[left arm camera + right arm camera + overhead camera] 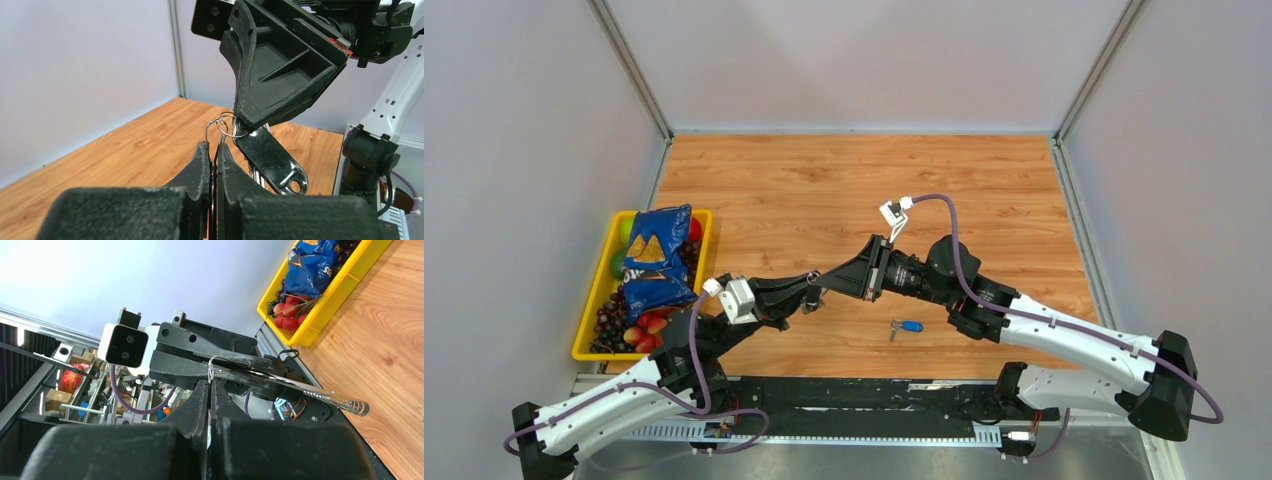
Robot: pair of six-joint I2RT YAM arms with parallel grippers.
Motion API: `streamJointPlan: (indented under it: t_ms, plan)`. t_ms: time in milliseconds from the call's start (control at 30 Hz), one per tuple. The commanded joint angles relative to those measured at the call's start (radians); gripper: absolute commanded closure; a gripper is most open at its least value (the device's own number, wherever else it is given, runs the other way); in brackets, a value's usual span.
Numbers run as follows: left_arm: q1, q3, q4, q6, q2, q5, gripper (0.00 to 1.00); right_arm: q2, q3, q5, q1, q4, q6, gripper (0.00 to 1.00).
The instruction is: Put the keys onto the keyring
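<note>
Blue key (pixel 907 326) flat on table (pixel 824 190), near, right of centre. Up left of it, mid-air — left gripper (pixel 214 147) pinched tight on ring (pixel 227 125); right gripper (pixel 210 387) tip-to-tip opposite, likewise clamped on wire, silver keys (pixel 272 161) dangling below. Yellow bin (pixel 596 290) at left edge

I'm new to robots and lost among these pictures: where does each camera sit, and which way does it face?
Top external: above and behind, looking down on the table; left arm and right arm show.
Left wrist: on the left arm, looking past the left hand at the right hand.
Right wrist: on the right arm, looking past its own fingers toward the yellow bin.
Both wrist views share the keyring.
</note>
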Motion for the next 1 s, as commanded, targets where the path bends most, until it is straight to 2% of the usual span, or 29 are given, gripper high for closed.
streamJointPlan:
  t_ms: [0, 133, 200, 367, 500, 667, 700, 767, 800, 867, 967]
  plan:
    - [-0.006, -0.006, 0.006, 0.014, 0.006, 0.022, 0.99, -0.018, 0.063, 0.019, 0.004, 0.063, -0.013, 1.00]
    - [-0.007, -0.003, -0.009, 0.015, 0.013, 0.021, 0.99, -0.015, 0.069, 0.017, 0.005, 0.062, -0.015, 1.00]
    - [-0.006, -0.006, -0.010, 0.014, 0.013, 0.022, 0.95, -0.017, 0.069, 0.019, 0.004, 0.062, -0.018, 1.00]
    - [-0.006, -0.006, -0.017, 0.006, 0.020, 0.040, 0.75, -0.016, 0.085, 0.015, 0.004, 0.062, -0.029, 1.00]
    - [-0.006, -0.006, -0.027, 0.001, 0.032, 0.048, 0.64, -0.020, 0.099, 0.015, 0.005, 0.062, -0.039, 1.00]
    - [-0.006, -0.006, -0.039, 0.000, 0.045, 0.036, 0.61, -0.024, 0.112, 0.013, 0.005, 0.062, -0.048, 1.00]
    - [-0.006, -0.005, -0.040, 0.001, 0.046, 0.033, 0.61, -0.024, 0.113, 0.011, 0.004, 0.060, -0.048, 1.00]
    - [-0.006, -0.001, -0.044, 0.005, 0.045, 0.031, 0.72, -0.026, 0.111, 0.011, 0.005, 0.059, -0.048, 1.00]
    - [-0.007, 0.002, -0.047, 0.007, 0.049, 0.028, 0.88, -0.028, 0.107, 0.011, 0.005, 0.058, -0.048, 1.00]
    - [-0.006, 0.013, -0.056, 0.009, 0.053, 0.022, 0.98, -0.036, 0.099, 0.012, 0.005, 0.059, -0.048, 1.00]
    - [-0.006, 0.017, -0.057, 0.004, 0.055, 0.004, 1.00, -0.060, 0.077, 0.019, 0.005, 0.057, -0.053, 1.00]
